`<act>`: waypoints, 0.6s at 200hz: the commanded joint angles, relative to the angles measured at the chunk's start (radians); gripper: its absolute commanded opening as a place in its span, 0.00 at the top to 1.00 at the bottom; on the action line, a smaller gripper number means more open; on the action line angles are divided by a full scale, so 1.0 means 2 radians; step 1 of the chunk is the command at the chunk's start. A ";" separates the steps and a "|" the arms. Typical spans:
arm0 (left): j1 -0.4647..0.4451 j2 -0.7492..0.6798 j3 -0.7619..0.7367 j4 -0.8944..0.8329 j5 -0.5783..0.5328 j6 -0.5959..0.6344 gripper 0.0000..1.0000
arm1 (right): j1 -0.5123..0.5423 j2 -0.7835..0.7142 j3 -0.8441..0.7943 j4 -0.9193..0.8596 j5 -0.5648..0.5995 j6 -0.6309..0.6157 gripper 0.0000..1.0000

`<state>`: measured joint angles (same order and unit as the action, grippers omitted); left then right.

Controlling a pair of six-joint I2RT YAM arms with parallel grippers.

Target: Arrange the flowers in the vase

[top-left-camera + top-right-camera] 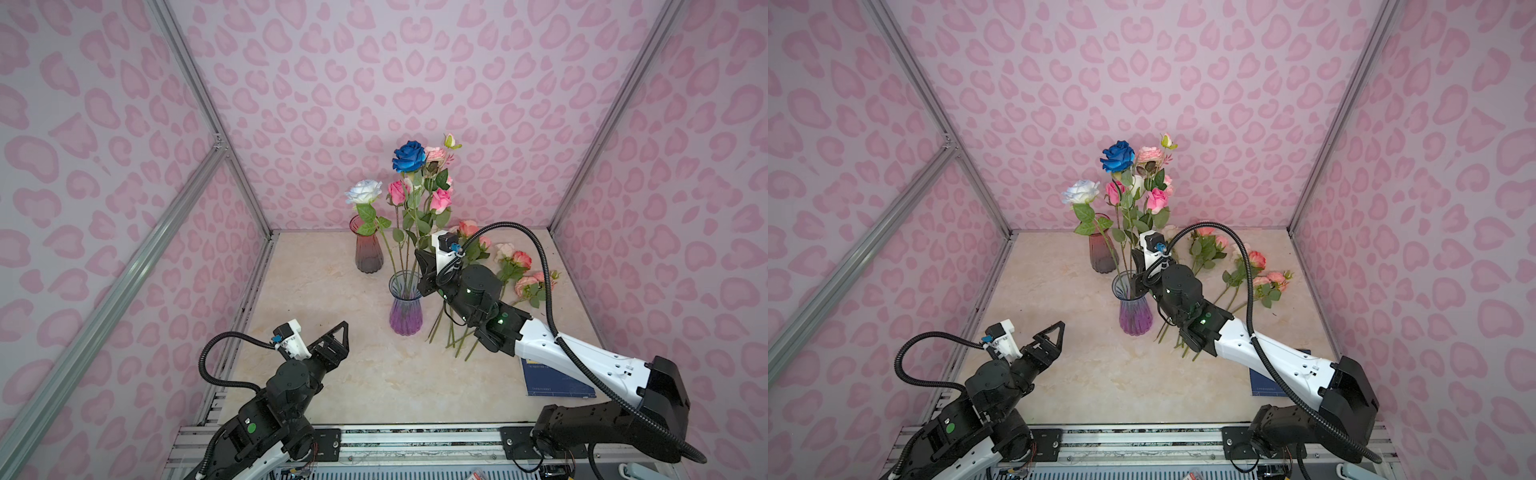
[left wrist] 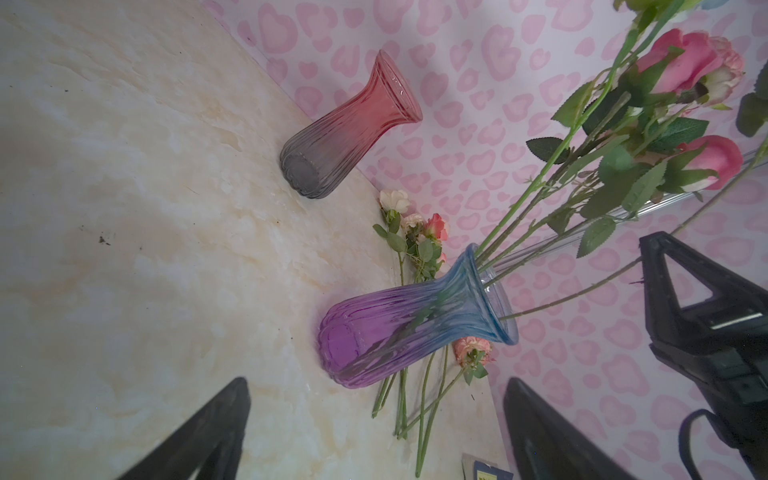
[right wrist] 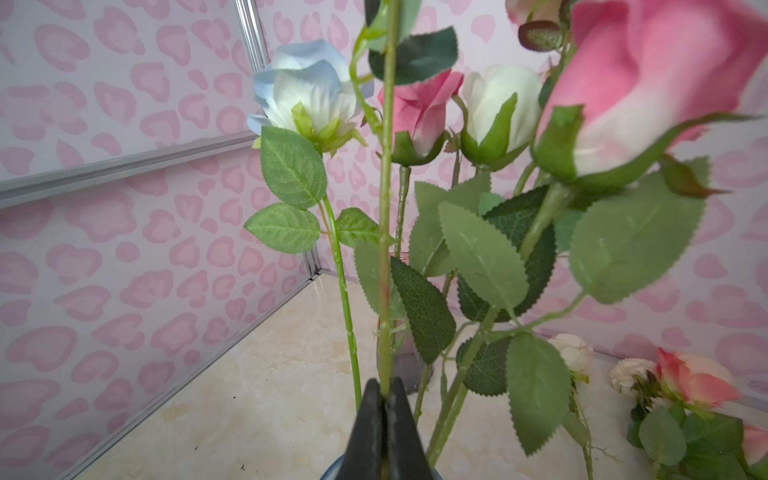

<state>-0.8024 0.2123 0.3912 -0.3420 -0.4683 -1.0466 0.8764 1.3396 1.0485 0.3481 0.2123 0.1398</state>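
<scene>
A purple-and-blue glass vase (image 1: 405, 311) (image 1: 1136, 316) (image 2: 395, 332) stands mid-table and holds several flowers: a deep blue rose (image 1: 409, 156), a white-blue rose (image 1: 363, 191) (image 3: 307, 95), and pink roses (image 1: 440, 199) (image 2: 681, 62). My right gripper (image 1: 422, 266) (image 1: 1137, 268) (image 3: 384, 386) hovers just above the vase mouth, shut on one upright green stem (image 3: 386, 208) whose head runs out of the right wrist view. More flowers (image 1: 519, 266) (image 1: 1258, 266) lie on the table to the right. My left gripper (image 1: 338, 338) (image 1: 1057, 332) (image 2: 376, 380) is open and empty, left of the vase.
An empty red-to-grey glass vase (image 1: 368, 253) (image 1: 1100, 257) (image 2: 345, 129) stands behind the purple one near the back wall. A dark blue booklet (image 1: 548, 378) lies under the right arm. Pink patterned walls enclose the marble tabletop (image 1: 332, 395) on three sides.
</scene>
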 commanded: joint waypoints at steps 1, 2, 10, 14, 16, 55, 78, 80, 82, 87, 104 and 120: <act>0.000 0.012 0.001 0.023 0.003 -0.007 0.04 | 0.001 -0.002 -0.008 0.017 0.017 0.008 0.98; 0.000 0.013 0.002 0.023 0.003 -0.007 0.04 | 0.002 -0.002 -0.008 0.016 0.017 0.009 0.98; 0.001 0.016 0.003 0.024 0.005 -0.007 0.04 | 0.002 -0.002 -0.007 0.011 0.017 0.010 0.95; 0.001 0.018 0.004 0.025 0.007 -0.007 0.04 | 0.002 -0.002 -0.005 0.008 0.016 0.011 0.94; 0.000 0.019 0.004 0.025 0.007 -0.007 0.04 | 0.002 -0.002 -0.003 0.007 0.014 0.010 0.94; 0.000 0.034 0.008 0.038 0.012 -0.004 0.04 | 0.004 0.000 0.017 -0.023 0.013 0.008 0.81; 0.001 0.045 0.011 0.042 0.016 -0.002 0.04 | 0.007 -0.001 0.023 -0.030 0.015 0.004 0.78; 0.000 0.046 0.012 0.042 0.016 -0.002 0.04 | 0.008 -0.002 0.023 -0.030 0.015 0.004 0.78; 0.000 0.047 0.011 0.042 0.016 -0.002 0.04 | 0.008 -0.002 0.024 -0.031 0.015 0.004 0.78; 0.000 0.050 0.012 0.042 0.017 -0.002 0.04 | 0.009 -0.002 0.026 -0.033 0.014 0.004 0.78; 0.000 0.055 0.014 0.045 0.022 -0.001 0.04 | 0.013 -0.006 0.030 -0.039 0.015 0.000 0.78; 0.001 0.059 0.014 0.046 0.022 0.000 0.04 | 0.017 -0.013 0.028 -0.038 0.018 -0.003 0.77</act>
<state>-0.8024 0.3183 0.4088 -0.2886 -0.4294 -1.0458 0.8997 1.3293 1.1030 0.2764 0.2382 0.1463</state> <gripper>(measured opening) 0.960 0.224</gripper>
